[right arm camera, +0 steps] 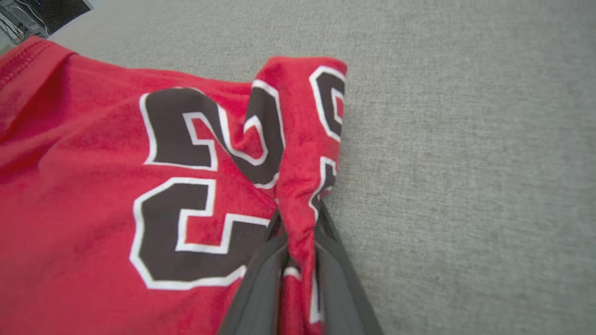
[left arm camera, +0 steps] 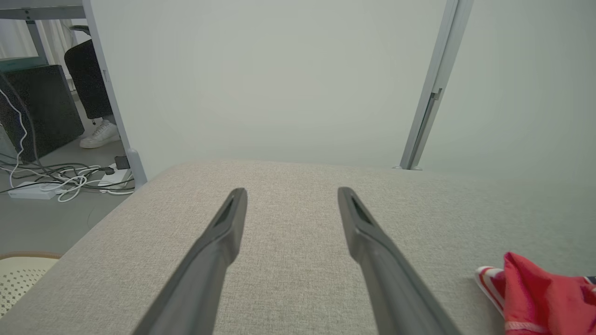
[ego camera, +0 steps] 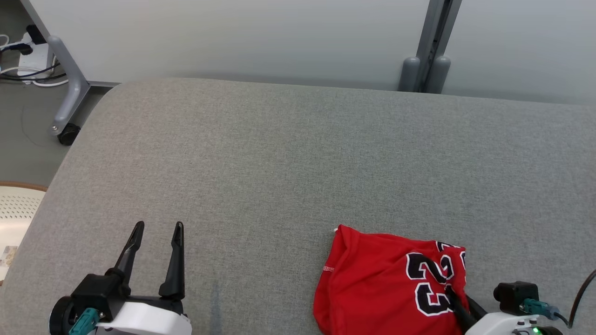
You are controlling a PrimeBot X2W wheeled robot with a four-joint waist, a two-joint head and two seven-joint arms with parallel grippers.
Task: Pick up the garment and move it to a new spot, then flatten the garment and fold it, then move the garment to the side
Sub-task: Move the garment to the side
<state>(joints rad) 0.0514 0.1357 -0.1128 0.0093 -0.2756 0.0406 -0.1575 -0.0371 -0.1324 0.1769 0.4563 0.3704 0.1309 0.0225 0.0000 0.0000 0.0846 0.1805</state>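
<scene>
The red jersey [ego camera: 372, 279] lies crumpled at the table's [ego camera: 279, 153] near edge, toward its right end. It is bright red, with big black numerals outlined in white and a striped red-and-white trim at its left hem. In the right wrist view the cloth [right arm camera: 93, 186] rises into a pinched ridge that splits the numerals.

Now the grippers. At the table's near-left, the left gripper [ego camera: 159, 226] has its fingers spread wide with nothing between them, and bare grey fabric shows in the gap in its own view [left arm camera: 292, 193]. At the near-right, the right gripper [ego camera: 450, 292] is clamped on that ridge, and up close its two dark fingers [right arm camera: 298, 218] squeeze the fold from both sides.

The jersey's lower part runs off the head view's bottom edge. The right gripper's fingertips are sunk in the cloth. The numerals are partly folded over, but they can still be read as 23.

Off the table's far-left corner stand a grey frame leg [ego camera: 70, 93] on a caster and a tangle of cables [ego camera: 23, 56]. A pale perforated object [ego camera: 16, 209] sits just off the left edge. The middle and far half of the table are open grey fabric, and a grey post [ego camera: 430, 42] stands behind the far edge.
</scene>
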